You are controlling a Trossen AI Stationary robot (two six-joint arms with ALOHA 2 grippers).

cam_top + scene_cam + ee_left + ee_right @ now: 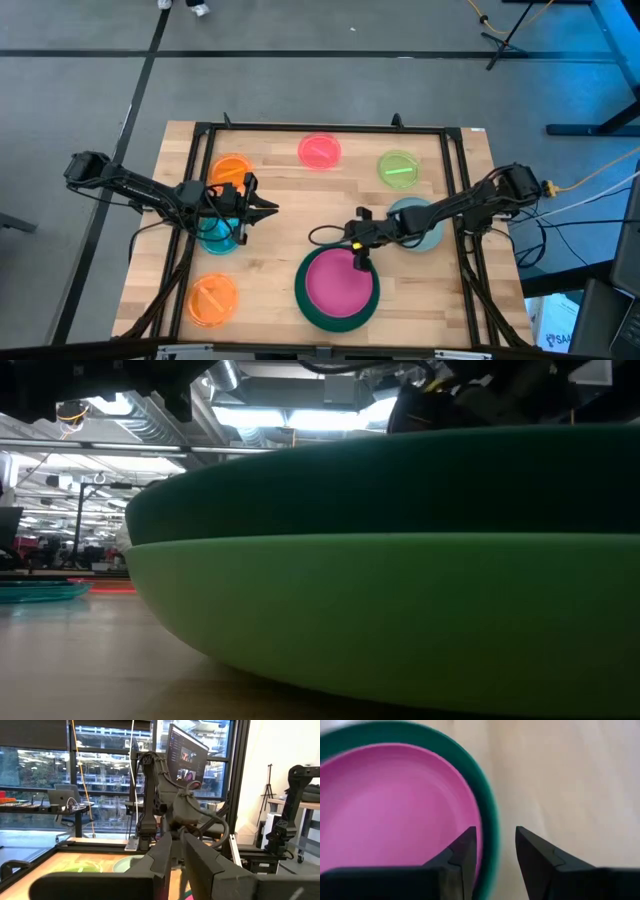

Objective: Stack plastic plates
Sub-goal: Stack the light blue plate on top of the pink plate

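Observation:
A magenta plate lies inside a dark green plate, which the low view shows resting on a mint plate. My right gripper is open above the stack's far edge. One finger is over the magenta plate, the other is over bare wood, and the green rim runs between them. My left gripper is shut, raised and pointing toward the table's right, above a teal plate. A grey-blue plate lies under the right arm.
Lying singly on the wood are two orange plates, a pink-red plate and a lime plate. A black frame borders the table. Bare wood shows at the middle and at the near right corner.

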